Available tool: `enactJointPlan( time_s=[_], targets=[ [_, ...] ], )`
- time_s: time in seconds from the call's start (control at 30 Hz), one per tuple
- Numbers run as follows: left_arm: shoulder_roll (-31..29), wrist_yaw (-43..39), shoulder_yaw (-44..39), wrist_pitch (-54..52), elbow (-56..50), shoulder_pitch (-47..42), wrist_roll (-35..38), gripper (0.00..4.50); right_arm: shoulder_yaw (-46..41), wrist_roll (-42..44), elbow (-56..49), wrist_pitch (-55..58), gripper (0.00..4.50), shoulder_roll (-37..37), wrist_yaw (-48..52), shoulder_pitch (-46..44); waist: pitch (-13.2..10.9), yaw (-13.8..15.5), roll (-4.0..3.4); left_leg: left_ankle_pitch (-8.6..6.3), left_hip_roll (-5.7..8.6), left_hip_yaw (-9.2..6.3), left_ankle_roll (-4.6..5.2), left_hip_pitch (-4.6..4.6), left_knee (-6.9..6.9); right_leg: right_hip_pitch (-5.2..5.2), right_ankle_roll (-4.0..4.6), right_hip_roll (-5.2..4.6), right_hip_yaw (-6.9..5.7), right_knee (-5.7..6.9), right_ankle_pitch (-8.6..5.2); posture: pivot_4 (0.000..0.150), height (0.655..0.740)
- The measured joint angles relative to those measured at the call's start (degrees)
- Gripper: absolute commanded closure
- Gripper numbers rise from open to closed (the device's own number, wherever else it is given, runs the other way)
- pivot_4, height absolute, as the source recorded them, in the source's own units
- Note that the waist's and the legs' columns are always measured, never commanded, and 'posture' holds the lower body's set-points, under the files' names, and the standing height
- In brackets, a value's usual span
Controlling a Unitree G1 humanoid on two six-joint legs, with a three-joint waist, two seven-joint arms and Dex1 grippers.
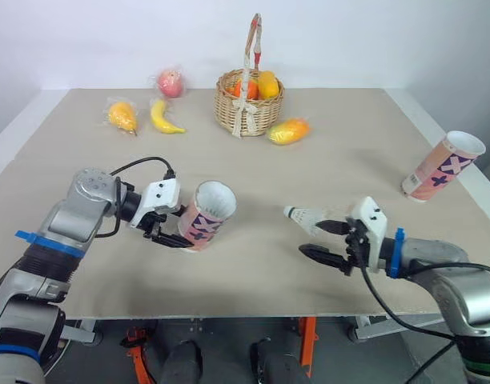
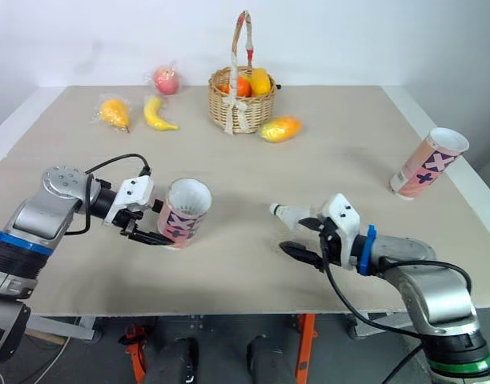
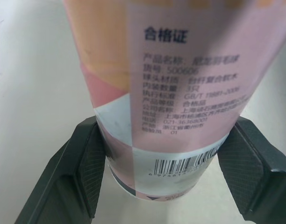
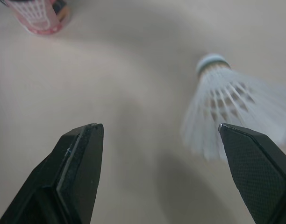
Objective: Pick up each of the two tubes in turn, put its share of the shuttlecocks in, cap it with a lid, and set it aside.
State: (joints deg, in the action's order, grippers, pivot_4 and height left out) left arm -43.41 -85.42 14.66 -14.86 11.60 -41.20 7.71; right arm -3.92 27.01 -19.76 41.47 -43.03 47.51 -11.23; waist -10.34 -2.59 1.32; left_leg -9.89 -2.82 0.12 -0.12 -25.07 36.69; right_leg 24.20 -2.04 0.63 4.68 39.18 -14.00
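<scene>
From the head camera I see the left gripper (image 1: 174, 237) pinching a pink patterned tube (image 1: 206, 213) near its closed bottom end. The tube leans, with its open white mouth tipped up toward the middle of the table (image 1: 253, 172). I cannot tell whether its base touches the surface. To its right, well apart, a white shuttlecock (image 1: 303, 216) lies on its side with the cork pointing at the tube. The right gripper (image 1: 324, 241) sits low just behind it with its fingers spread. One finger is right at the feather skirt and the other is out over bare table. A second tube (image 1: 443, 166) stands upright near the far right edge, mouth open and no lid on it. At the back stand a wicker basket (image 1: 247, 102) with fruit in it, a mango (image 1: 288, 130) beside it, a banana (image 1: 165, 118) and two bagged fruits further left.

On the left wrist camera, the two black fingers press against opposite sides of the tube level with its barcode, holding it firmly.

On the right wrist camera, the fingers stand wide apart with nothing between them. The shuttlecock lies just ahead of one fingertip, and I cannot tell whether they touch. The held tube shows far ahead.
</scene>
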Motion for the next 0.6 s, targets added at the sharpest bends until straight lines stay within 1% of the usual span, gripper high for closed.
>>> enactJointPlan(
  time_s=[0.17, 0.27, 0.3, 0.37, 0.47, 0.5, 0.6],
  targets=[
    [0.0, 0.0, 0.0, -0.1, 0.1, -0.1, 0.0, 1.24, 2.9, -1.9, 4.7, 0.0, 0.28, 3.1, -2.4, -4.9, 0.0, 0.0, 0.01, 0.00, 0.00, 0.00, 0.00, 0.00, -0.02, 0.00, 0.01, 0.00, -0.01, 0.00, -0.01, 0.150, 0.7400],
    [0.0, 0.1, 0.1, -0.1, 0.1, -0.1, 0.1, 1.24, 3.8, -2.6, 6.6, -0.2, 1.04, 4.5, -3.0, -6.8, 0.0, 0.0, 0.01, 0.00, 0.00, -0.02, 0.00, 0.00, -0.03, 0.00, 0.02, 0.01, -0.02, 0.00, -0.02, 0.150, 0.7400],
    [0.0, 0.1, 0.1, -0.1, 0.1, -0.1, 0.1, 1.24, 3.9, -2.7, 7.1, -0.3, 1.46, 4.9, -3.0, -7.0, 0.0, 0.0, 0.01, 0.00, 0.00, -0.02, 0.00, 0.00, -0.03, 0.00, 0.02, 0.00, -0.02, 0.00, -0.02, 0.150, 0.7400],
    [0.0, 0.1, 0.1, -0.2, 0.1, -0.1, 0.1, 1.24, 4.0, -3.0, 7.9, -0.6, 2.39, 5.3, -3.0, -7.1, 0.0, 0.0, 0.01, 0.00, 0.00, -0.01, 0.00, -0.01, -0.04, 0.01, 0.01, 0.00, -0.02, 0.00, -0.03, 0.150, 0.7400],
    [0.0, 0.3, 0.1, -0.2, 0.0, 0.0, 0.1, 1.24, 4.0, -3.1, 8.1, -1.3, 4.13, 5.3, -2.8, -7.0, 0.0, 0.0, 0.01, 0.00, 0.00, -0.01, 0.00, -0.01, -0.04, 0.01, 0.01, 0.00, -0.02, 0.00, -0.03, 0.150, 0.7400],
    [0.0, 0.4, 0.1, -0.3, -0.1, 0.0, 0.1, 1.24, 4.0, -3.1, 8.1, -1.4, 4.42, 5.3, -2.7, -7.0, 0.0, 0.0, 0.01, 0.00, 0.00, -0.02, 0.00, 0.00, -0.04, 0.01, 0.01, 0.00, -0.02, 0.00, -0.03, 0.150, 0.7400],
    [0.0, 0.5, 0.1, -0.5, -0.4, 0.0, 0.1, 1.24, 4.0, -3.1, 7.0, -2.6, 4.42, 4.8, -2.1, -6.7, 0.0, 0.0, 0.01, 0.00, 0.00, -0.02, 0.00, -0.01, -0.04, 0.01, 0.01, 0.00, -0.02, 0.00, -0.03, 0.150, 0.7400]
  ],
)
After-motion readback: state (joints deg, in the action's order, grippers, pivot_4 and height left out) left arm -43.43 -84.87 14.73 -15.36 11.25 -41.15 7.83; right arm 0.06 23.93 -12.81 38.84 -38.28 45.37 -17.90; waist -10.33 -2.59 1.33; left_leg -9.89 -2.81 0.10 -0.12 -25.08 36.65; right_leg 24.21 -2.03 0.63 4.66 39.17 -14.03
